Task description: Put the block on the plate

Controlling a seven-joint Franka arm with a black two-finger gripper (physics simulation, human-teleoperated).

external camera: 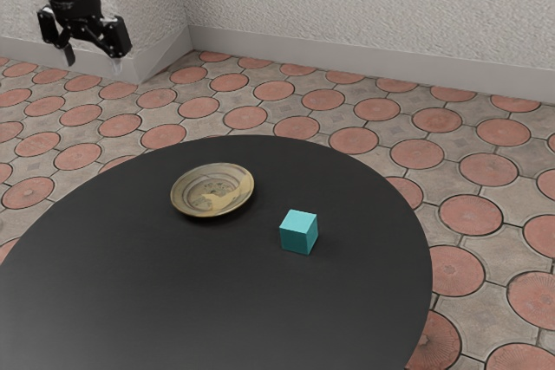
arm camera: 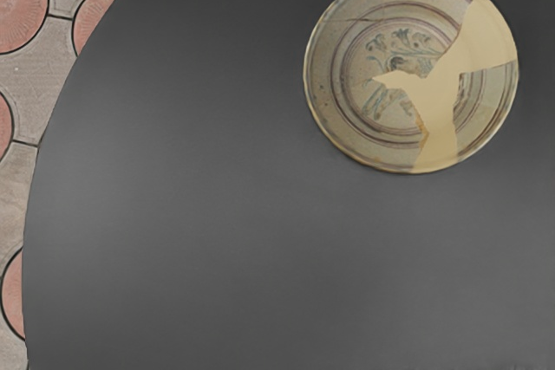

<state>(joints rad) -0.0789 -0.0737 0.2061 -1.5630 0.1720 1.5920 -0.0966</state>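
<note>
High at the exterior view's upper left is my black gripper (external camera: 93,60), open, its two fingers apart with nothing between them. It hangs well above and away from the plate and the block. The round plate (external camera: 204,190), beige-grey with a pale yellow patch, lies face up on the dark table. A turquoise block (external camera: 299,232) rests on the tabletop, apart from the plate, toward the exterior view's right. In the wrist view the patterned plate (arm camera: 399,65) holds nothing.
The round black table (external camera: 173,292) has a curved edge, which also crosses the wrist view beside the tiled floor (arm camera: 39,75). A textured pale wall (external camera: 373,6) with a grey baseboard stands behind the table.
</note>
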